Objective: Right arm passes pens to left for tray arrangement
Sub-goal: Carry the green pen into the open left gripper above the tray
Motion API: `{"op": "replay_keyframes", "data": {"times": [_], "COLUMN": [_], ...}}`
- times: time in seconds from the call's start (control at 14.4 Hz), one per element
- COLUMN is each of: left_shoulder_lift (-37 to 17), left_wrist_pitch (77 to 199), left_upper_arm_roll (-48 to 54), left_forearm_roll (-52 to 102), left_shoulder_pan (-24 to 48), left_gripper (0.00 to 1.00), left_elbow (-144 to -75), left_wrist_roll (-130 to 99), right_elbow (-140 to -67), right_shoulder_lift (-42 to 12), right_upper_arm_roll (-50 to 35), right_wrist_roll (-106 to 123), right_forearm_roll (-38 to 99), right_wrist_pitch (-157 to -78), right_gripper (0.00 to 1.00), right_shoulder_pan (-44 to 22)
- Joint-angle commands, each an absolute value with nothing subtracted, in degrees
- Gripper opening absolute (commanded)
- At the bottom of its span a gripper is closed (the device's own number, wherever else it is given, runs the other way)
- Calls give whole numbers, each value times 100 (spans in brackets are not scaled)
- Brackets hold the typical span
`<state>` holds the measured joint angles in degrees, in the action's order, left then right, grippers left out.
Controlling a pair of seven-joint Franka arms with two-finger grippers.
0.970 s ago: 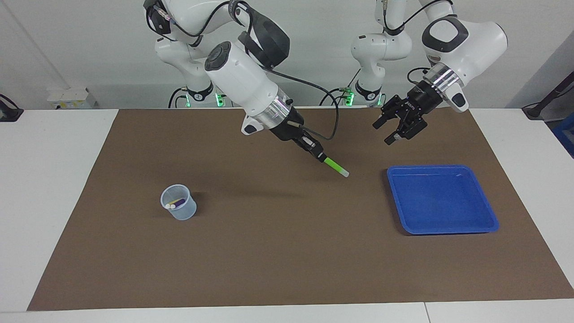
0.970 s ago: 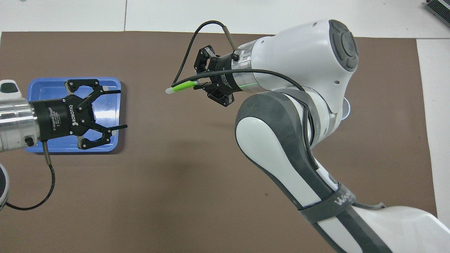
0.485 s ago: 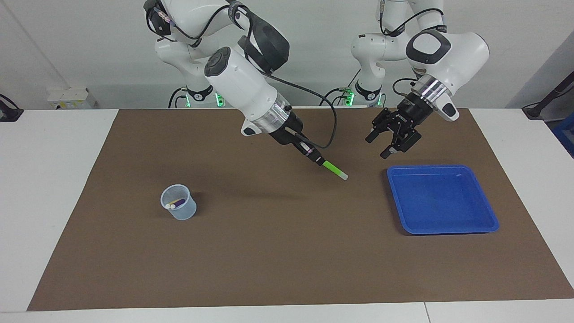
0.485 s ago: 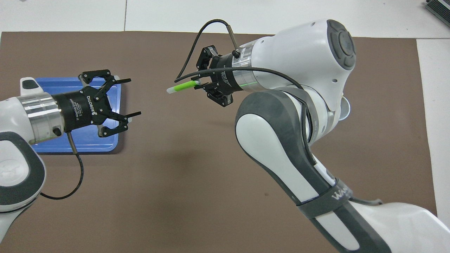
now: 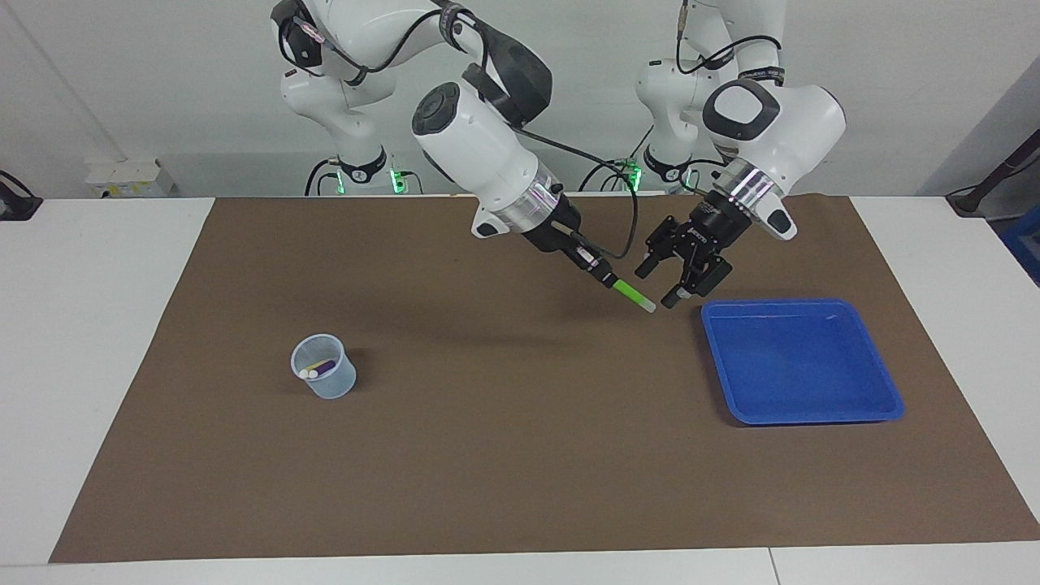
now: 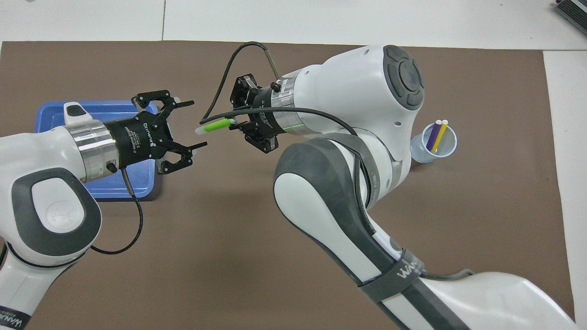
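Observation:
My right gripper (image 5: 603, 277) is shut on the green pen (image 5: 633, 294) and holds it above the mat, pale end toward the blue tray (image 5: 812, 416). In the overhead view the right gripper (image 6: 238, 124) and green pen (image 6: 214, 126) point at my left gripper (image 6: 197, 124). My left gripper (image 5: 656, 286) is open, raised beside the tray's corner, and the pen's pale end sits just at the mouth of its fingers. The purple pen (image 6: 431, 136) and yellow pen (image 6: 440, 134) stand in a cup. The tray (image 6: 51, 115) holds no pens.
A small pale translucent cup (image 5: 325, 380) stands on the brown mat (image 5: 487, 455) toward the right arm's end of the table; it also shows in the overhead view (image 6: 424, 153). White table borders the mat.
My right gripper has carried the green pen toward the tray. My left gripper has come from over the tray to meet it, and the gap between them has closed.

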<state>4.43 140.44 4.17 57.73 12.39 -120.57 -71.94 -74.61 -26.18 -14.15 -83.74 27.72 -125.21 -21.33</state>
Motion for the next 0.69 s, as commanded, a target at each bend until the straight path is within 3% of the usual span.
{"op": "replay_keyframes", "data": {"times": [0.0,0.14,0.21,0.28,0.42,0.62], "left_shoulder_lift": [501,492,475,466,466,466], "left_wrist_pitch": [14124,14185,14238,14282,14291,14282], "left_upper_arm_roll": [334,343,334,334,334,325], "left_forearm_roll": [5880,5880,5880,5880,5880,5880], "left_shoulder_pan": [1371,1406,1467,1468,1459,1433], "left_gripper": [87,80,57,49,46,12], "left_elbow": [-12190,-12225,-12217,-12217,-12234,-12243], "left_wrist_roll": [-7199,-7172,-7163,-7163,-7163,-7172], "right_elbow": [-7339,-7339,-7339,-7339,-7339,-7339], "right_shoulder_lift": [-2698,-2690,-2689,-2681,-2672,-2672], "right_upper_arm_roll": [-1433,-1433,-1433,-1433,-1424,-1424], "right_wrist_roll": [-8464,-8516,-8560,-8569,-8569,-8569], "right_forearm_roll": [2795,2769,2760,2760,2769,2769], "right_wrist_pitch": [-12586,-12577,-12577,-12577,-12560,-12525], "right_gripper": [0,0,0,0,0,0], "right_shoulder_pan": [-2224,-2232,-2241,-2241,-2250,-2250]}}
